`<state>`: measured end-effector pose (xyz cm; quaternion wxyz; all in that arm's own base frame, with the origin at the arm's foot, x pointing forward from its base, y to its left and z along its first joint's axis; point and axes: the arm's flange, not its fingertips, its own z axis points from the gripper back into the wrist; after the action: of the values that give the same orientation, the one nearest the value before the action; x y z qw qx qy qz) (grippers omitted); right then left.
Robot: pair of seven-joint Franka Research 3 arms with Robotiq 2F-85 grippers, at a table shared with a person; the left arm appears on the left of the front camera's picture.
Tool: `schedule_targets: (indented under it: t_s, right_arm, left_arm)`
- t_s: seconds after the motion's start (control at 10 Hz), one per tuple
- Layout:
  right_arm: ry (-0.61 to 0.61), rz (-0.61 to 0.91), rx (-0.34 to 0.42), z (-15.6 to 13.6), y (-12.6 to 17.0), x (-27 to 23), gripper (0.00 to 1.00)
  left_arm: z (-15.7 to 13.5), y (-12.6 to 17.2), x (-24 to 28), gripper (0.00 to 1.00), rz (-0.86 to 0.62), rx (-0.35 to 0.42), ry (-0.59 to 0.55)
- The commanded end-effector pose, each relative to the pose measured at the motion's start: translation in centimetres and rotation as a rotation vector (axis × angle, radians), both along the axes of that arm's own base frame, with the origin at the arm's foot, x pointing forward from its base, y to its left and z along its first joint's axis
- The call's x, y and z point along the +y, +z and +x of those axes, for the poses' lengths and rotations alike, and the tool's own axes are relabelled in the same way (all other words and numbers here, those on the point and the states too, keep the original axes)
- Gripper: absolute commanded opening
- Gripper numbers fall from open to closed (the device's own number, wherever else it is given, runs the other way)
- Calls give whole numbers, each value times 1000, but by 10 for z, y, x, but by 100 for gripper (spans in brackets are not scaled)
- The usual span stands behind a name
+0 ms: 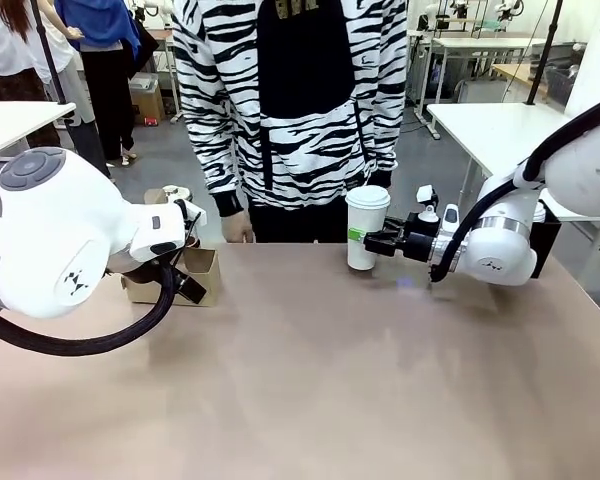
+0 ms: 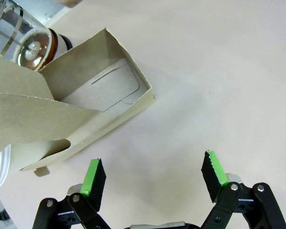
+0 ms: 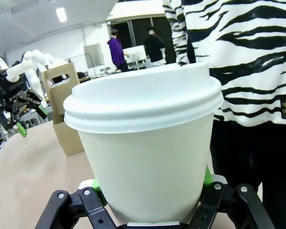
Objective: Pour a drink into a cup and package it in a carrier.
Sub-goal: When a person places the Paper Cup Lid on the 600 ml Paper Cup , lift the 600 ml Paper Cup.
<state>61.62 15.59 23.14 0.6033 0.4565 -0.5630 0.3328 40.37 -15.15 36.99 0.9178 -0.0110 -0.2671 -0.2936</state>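
Right wrist view: right gripper (image 3: 152,181) clamps lidded white cup (image 3: 148,143); left gripper (image 2: 153,172) gapes beside carrier (image 2: 100,90).

The tall white paper cup (image 1: 367,215), lidded and upright, stands gripped in the right end effector (image 3: 152,188). The low brown cardboard carrier (image 2: 100,90), open-topped, sits just ahead of the spread-jawed left end effector (image 2: 153,160).
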Motion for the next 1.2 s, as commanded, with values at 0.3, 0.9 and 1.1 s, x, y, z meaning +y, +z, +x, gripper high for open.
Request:
schedule_targets:
  t_s: [0.3, 0.9, 1.1]
  right_arm:
    - [1, -1, -15, -1, 4, 2, 80]
    - [1, -1, -15, -1, 4, 2, 80]
    - [0, 0, 0, 0, 0, 0, 80]
  left_arm:
    - [0, 0, 0, 100, -2, 0, -1]
    - [0, 0, 0, 100, -2, 0, -1]
    - [0, 0, 0, 100, -2, 0, -1]
